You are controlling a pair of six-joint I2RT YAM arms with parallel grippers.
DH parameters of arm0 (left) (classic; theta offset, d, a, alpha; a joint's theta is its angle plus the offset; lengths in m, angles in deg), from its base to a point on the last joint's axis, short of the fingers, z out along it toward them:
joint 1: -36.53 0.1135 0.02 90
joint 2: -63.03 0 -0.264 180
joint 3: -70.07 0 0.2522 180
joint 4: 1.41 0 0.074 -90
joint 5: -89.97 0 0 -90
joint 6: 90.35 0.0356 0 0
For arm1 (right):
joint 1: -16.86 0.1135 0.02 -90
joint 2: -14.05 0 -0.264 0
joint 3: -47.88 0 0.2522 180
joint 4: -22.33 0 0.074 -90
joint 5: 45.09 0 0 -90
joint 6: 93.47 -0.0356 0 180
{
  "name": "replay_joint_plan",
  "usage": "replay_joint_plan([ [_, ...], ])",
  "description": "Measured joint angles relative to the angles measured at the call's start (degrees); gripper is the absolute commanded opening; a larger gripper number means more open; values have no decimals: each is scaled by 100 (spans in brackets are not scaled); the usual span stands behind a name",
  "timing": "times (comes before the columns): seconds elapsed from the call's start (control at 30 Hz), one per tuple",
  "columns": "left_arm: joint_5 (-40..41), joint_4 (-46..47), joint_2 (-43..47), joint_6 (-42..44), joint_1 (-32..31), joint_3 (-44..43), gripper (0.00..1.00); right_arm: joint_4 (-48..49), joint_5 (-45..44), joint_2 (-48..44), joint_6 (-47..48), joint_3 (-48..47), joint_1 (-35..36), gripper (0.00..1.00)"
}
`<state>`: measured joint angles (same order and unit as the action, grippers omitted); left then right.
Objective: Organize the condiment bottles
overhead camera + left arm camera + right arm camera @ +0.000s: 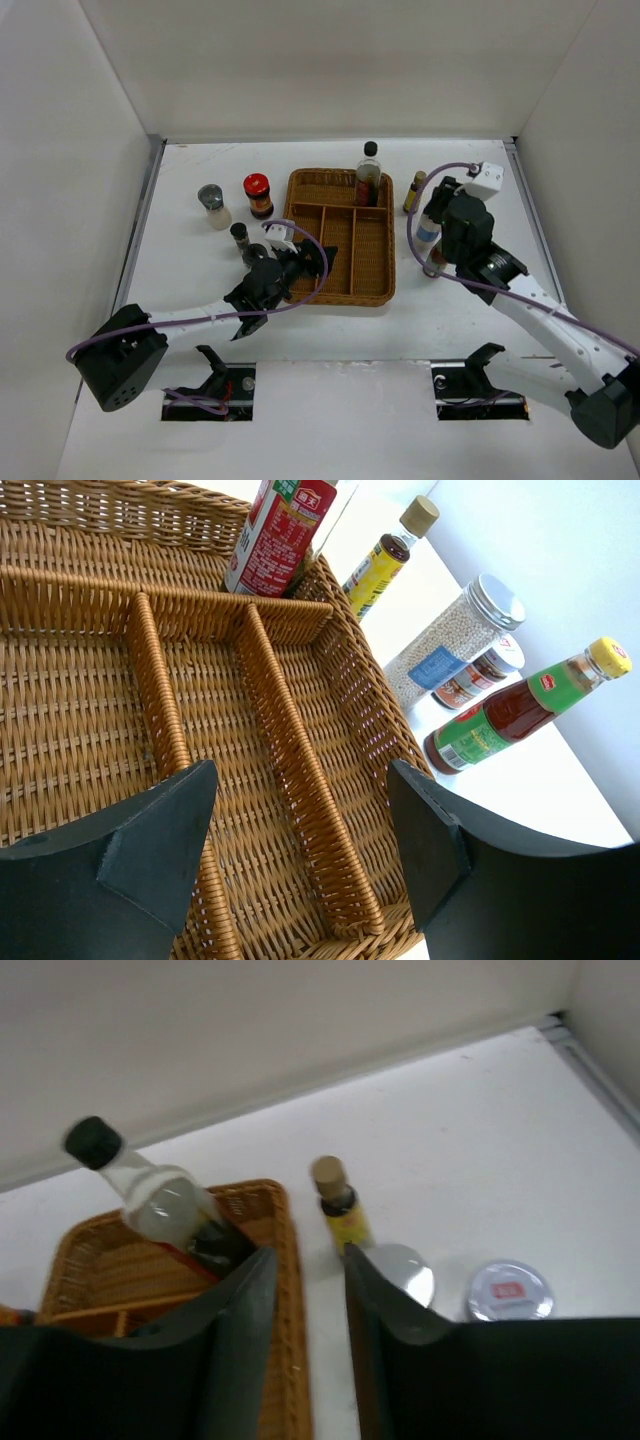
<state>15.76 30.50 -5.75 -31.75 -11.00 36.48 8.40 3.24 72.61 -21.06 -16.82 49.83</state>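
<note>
**Location of the task's items.** One black-capped clear bottle with a red label [369, 172] stands at the right end of the full-width far compartment of the brown wicker divided tray [385, 250]. The rest are outside it.
- Right of the tray, close together: a slim yellow-labelled bottle with a tan cap [414, 190], a silver-capped shaker of pale grains [450, 645], a small white-lidded jar [492, 668] and a yellow-capped red sauce bottle with a green label [520, 705].
- Left of the tray: a red-lidded dark jar [258, 195], a grey-capped shaker [212, 205] and a small dark-capped shaker [240, 236].

**End effectors.** The left gripper [300, 780] hangs over the tray's near compartments, its jaws moderately apart and empty. The right gripper [307, 1255] is above the right-hand group. Its jaws stand close together with a narrow gap, and nothing is visible between them.

**Handling, as judged.**
- The containers look like rigid glass or hard plastic. They appear smooth, likely slippery, and breakable if dropped.
- The slim sauce bottles appear tall and narrow-based, so prone to tipping. They are best taken on the labelled body below the shoulder, not at the cap.
- The squat jars and shakers should sit more steadily and are best gripped across mid-body.
- The right-hand group stands tightly, so a neighbour could be knocked.

**Surface and room.** The white table [330, 340] is flat and smooth. Plain white walls [300, 60] enclose it on three sides.
</note>
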Motion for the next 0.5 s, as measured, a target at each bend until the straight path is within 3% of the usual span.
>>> replay_joint_plan([
  [0.07,0,0,0,-4,0,0,67,-450,-321,-254,-140,122,7,68],
  [0.2,0,0,0,-11,0,0,67,-1250,-660,-437,-496,317,11,72],
  [0.33,0,0,13,-17,13,0,67,-1690,-579,-356,-817,649,-17,70],
  [0.5,-2,-2,33,-20,26,0,67,-1733,-286,-138,-944,848,-160,56],
])
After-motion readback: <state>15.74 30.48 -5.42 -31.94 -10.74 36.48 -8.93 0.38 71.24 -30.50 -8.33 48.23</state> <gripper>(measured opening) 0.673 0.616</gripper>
